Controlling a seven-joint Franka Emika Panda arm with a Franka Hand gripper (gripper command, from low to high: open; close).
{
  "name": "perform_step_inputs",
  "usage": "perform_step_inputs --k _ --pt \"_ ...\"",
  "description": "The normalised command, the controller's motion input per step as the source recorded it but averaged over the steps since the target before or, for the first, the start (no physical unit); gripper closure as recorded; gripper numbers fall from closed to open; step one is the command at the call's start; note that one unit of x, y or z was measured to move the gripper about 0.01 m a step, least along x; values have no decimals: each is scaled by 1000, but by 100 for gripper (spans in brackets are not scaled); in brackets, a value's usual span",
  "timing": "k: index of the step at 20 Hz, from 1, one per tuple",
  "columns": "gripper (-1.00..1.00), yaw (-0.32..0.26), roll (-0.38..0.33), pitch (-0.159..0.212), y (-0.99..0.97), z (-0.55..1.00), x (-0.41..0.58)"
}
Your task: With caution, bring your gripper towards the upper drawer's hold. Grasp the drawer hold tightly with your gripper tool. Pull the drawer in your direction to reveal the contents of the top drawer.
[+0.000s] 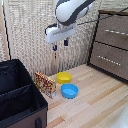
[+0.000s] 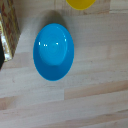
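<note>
My gripper (image 1: 60, 45) hangs from the white-grey arm at the top middle of the exterior view, high above the floor, its two dark blue fingers apart and empty. The brown dresser stands at the exterior view's right. Its top drawer (image 1: 114, 31) carries a slim silver drawer hold (image 1: 116, 32); the gripper is well off to the exterior view's left of it. A lower drawer (image 1: 107, 58) has its own silver bar. The wrist view shows no fingers and no dresser.
A blue bowl (image 1: 69, 90) (image 2: 53, 52) and a yellow bowl (image 1: 63, 77) (image 2: 81, 3) lie on the wooden floor below the gripper. A patterned box (image 1: 45, 84) (image 2: 9, 27) leans beside a black fabric case (image 1: 17, 100). A woven wall is behind.
</note>
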Motion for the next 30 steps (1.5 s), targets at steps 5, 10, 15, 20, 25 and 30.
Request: perform_step_inputs --k 5,10,15,20,25,30 --pt "-100 0 -319 56 0 279 425" --pt "-100 0 -328 70 0 233 409" --pt "-100 0 -336 55 10 241 326" --pt "-100 1 -338 50 15 247 318" --pt "-100 12 -341 42 29 255 305" --pt "-100 20 -331 32 56 296 307"
